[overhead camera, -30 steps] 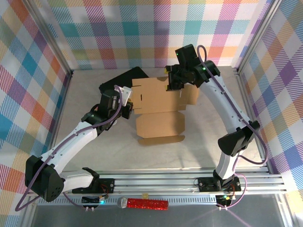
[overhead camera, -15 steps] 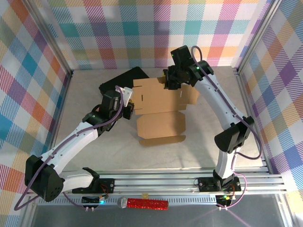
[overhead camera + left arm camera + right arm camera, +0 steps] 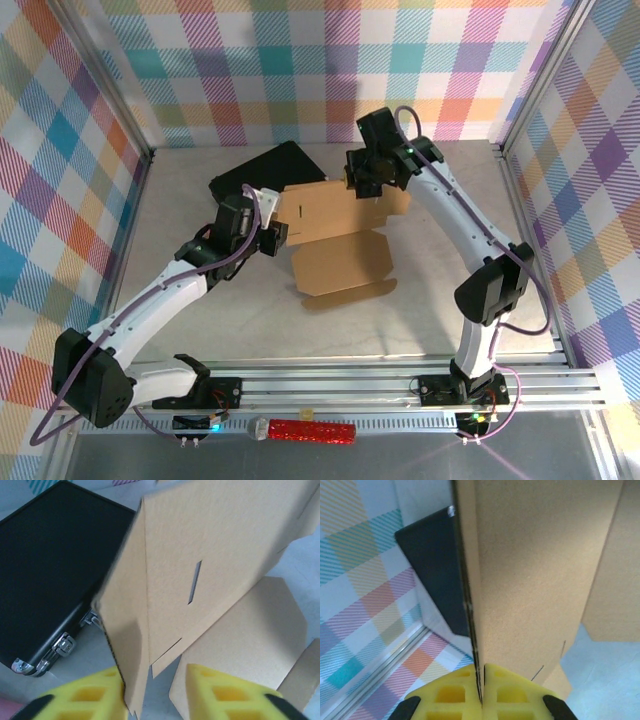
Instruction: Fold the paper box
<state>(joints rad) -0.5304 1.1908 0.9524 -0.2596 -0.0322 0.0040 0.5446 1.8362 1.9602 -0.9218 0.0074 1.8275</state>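
Right wrist: paper box [image 3: 535, 555] edge clamped between jaws.

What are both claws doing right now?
The left gripper is open, an edge of the paper box between its fingers.
The right gripper is closed on the paper box.

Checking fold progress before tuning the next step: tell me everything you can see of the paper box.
The paper box is plain brown cardboard, a die-cut sheet only partly folded. Its near panel lies flat on the table, with a flap along the near edge. The far panel, cut with a narrow slit, is lifted up next to the black case. The right gripper is shut on that panel's edge; the left gripper, open, straddles a side flap.
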